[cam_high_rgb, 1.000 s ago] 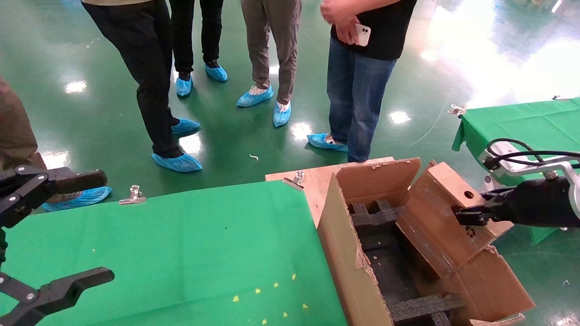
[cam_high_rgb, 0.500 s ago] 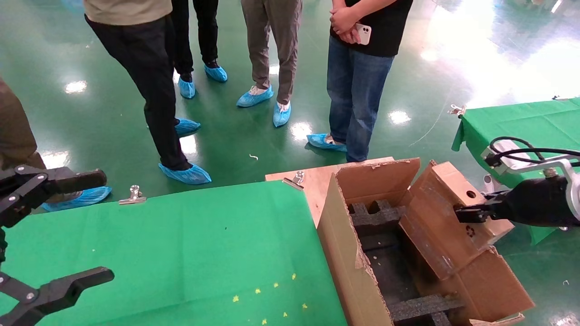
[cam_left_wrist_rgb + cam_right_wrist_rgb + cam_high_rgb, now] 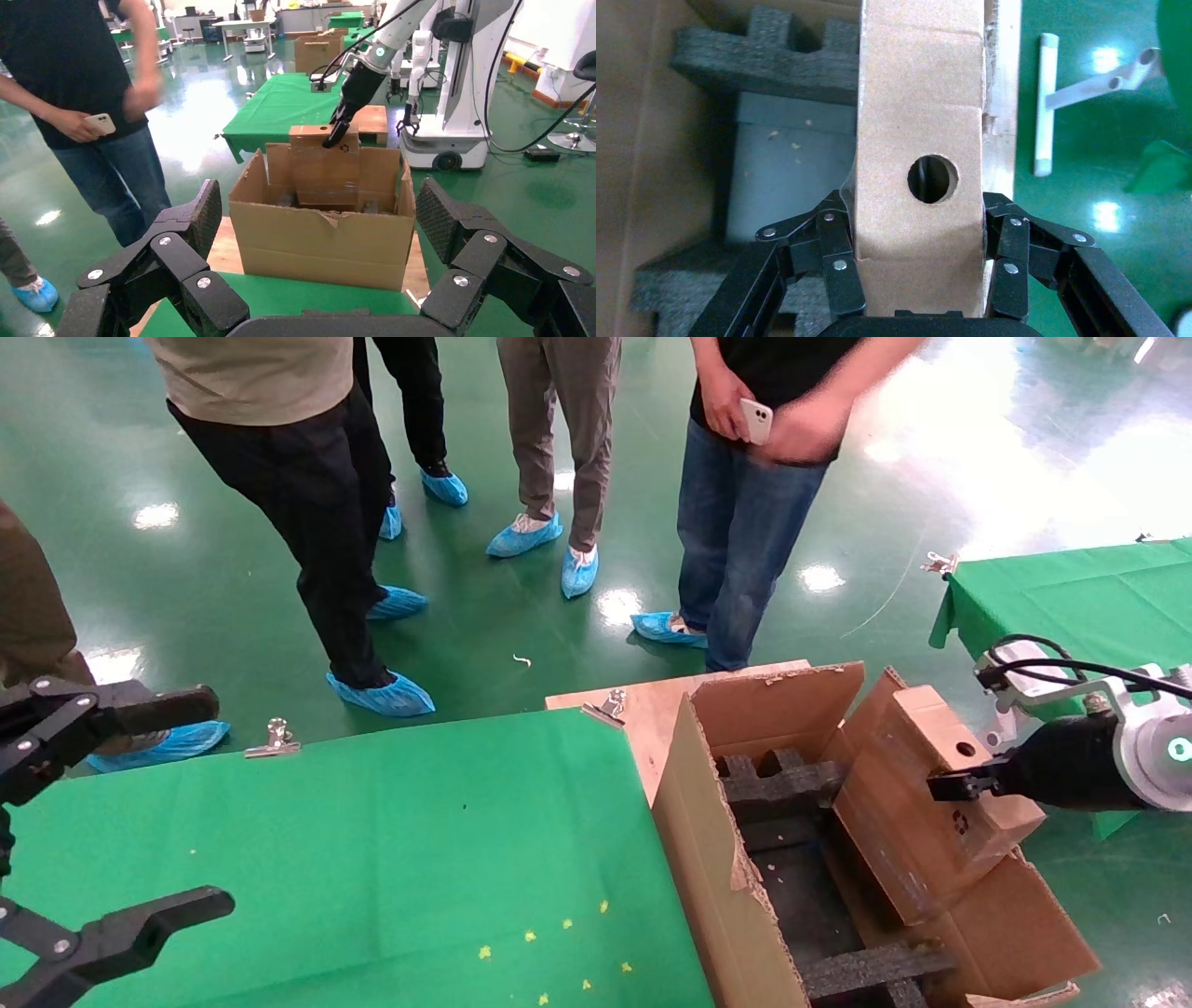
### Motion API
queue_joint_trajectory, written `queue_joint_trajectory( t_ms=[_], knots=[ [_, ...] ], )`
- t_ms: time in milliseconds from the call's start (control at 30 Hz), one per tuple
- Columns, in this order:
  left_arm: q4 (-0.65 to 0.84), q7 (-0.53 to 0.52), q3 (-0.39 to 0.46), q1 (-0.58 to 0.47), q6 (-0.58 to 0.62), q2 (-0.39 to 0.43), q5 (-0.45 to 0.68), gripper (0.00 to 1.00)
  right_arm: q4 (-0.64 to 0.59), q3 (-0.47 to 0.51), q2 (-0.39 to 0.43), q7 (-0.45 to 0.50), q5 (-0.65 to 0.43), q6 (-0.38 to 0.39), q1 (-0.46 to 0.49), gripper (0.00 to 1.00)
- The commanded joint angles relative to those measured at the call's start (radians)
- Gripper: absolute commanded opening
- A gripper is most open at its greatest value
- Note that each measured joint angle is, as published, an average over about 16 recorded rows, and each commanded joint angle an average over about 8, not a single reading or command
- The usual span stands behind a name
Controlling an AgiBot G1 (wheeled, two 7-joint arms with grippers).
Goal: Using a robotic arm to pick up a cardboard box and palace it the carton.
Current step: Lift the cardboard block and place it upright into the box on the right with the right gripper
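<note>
Right gripper (image 3: 945, 786) pinches the box (image 3: 931, 784) across its narrow sides; in the right wrist view its fingers (image 3: 838, 263) press on either flank of the box (image 3: 919, 175), just below a round hole. The box hangs tilted over the right half of the carton (image 3: 717, 859), lower end dipping past the rim, upper end above it. Black foam (image 3: 778, 780) lines the carton's inside. From the left wrist view the box (image 3: 323, 165) stands nearly upright in the carton (image 3: 327, 242), with the right arm (image 3: 365, 77) reaching down to it.

Left gripper (image 3: 102, 822) is parked over the green table (image 3: 372, 840), jaws spread wide, holding nothing.

Several people (image 3: 745, 505) in blue shoe covers stand on the floor beyond.
</note>
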Motion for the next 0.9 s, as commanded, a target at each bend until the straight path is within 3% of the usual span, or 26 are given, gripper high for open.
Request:
queue_joint_trajectory(
  t_ms=[33,467,900],
  knots=[
    [0.000,0.000,0.000,0.000,0.000,0.000,0.000,1.00,0.001,-0.005,-0.009,0.034,-0.032,0.004,-0.003,0.00],
    [0.000,0.000,0.000,0.000,0.000,0.000,0.000,1.00,-0.002,-0.030,-0.035,0.120,-0.080,0.035,-0.046,0.00],
    [0.000,0.000,0.000,0.000,0.000,0.000,0.000,1.00,-0.018,-0.062,-0.071,0.200,-0.133,0.113,-0.118,0.00]
  ],
)
